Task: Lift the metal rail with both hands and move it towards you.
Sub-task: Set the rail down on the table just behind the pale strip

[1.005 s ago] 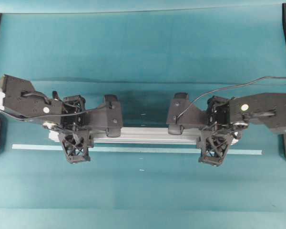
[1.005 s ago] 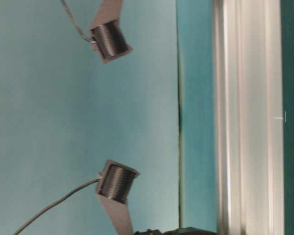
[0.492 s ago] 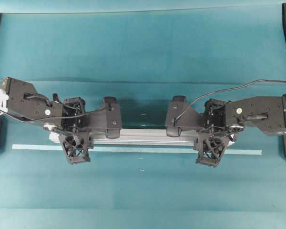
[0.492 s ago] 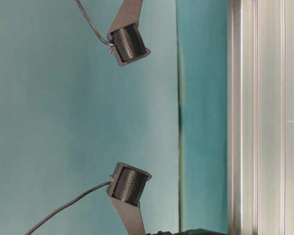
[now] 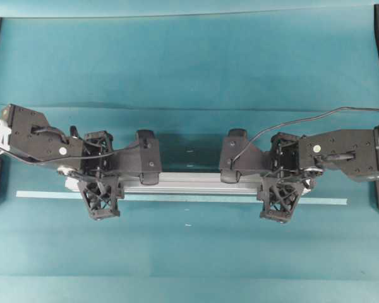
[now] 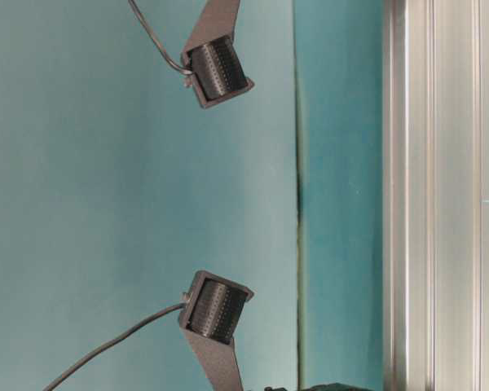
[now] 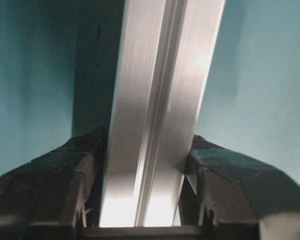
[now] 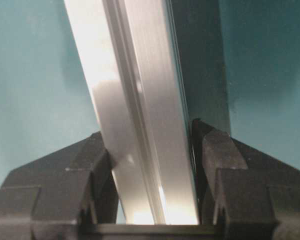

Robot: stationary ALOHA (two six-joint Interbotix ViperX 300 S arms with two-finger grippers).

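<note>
Count: one metal rail (image 5: pixel 189 182), two pincers, one pale tape strip (image 5: pixel 325 201), all on one teal bench (image 5: pixel 189 63). My left pincer (image 5: pixel 100 182) is clamped across the rail near its left end, fingers (image 7: pixel 85 170) pressed to both side faces. The rail runs lengthwise across the bench's middle, parallel to the near edge, just beyond the tape strip. My right pincer (image 5: pixel 282 183) grips the rail's right end likewise.
</note>
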